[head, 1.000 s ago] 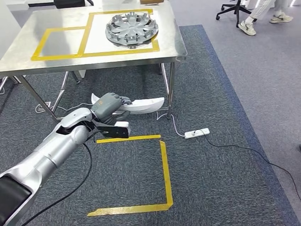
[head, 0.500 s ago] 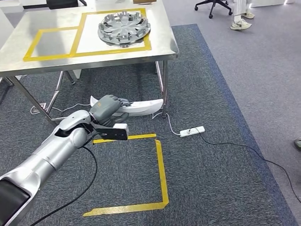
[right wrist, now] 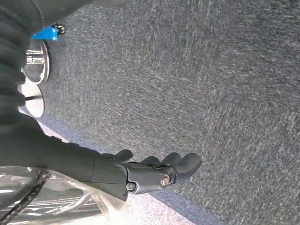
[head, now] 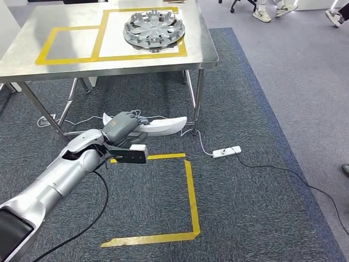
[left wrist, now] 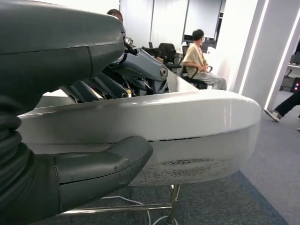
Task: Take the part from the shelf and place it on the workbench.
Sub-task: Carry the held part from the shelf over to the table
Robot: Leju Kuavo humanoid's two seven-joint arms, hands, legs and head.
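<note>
In the head view the silver left arm reaches in from the lower left over dark grey carpet, and the left hand grips one end of a long, white curved part, which sticks out to the right, held clear of the floor in front of the workbench legs. The left wrist view shows the grip up close: the thick grey thumb lies along the part's lower face and the darker fingers curl over its upper edge, so the panel is clamped between them. Behind, the steel workbench carries yellow tape marking two rectangles; a silver hubcap lies inside the right one. On the floor more yellow tape outlines a square near the hand. Further right a white power strip lies on the carpet with a black cable running off to the right. At the top right, a person's shoes stand on the lighter floor. In the right wrist view the right hand hangs over carpet, holding nothing, its fingers stretched out side by side with small gaps between them
</note>
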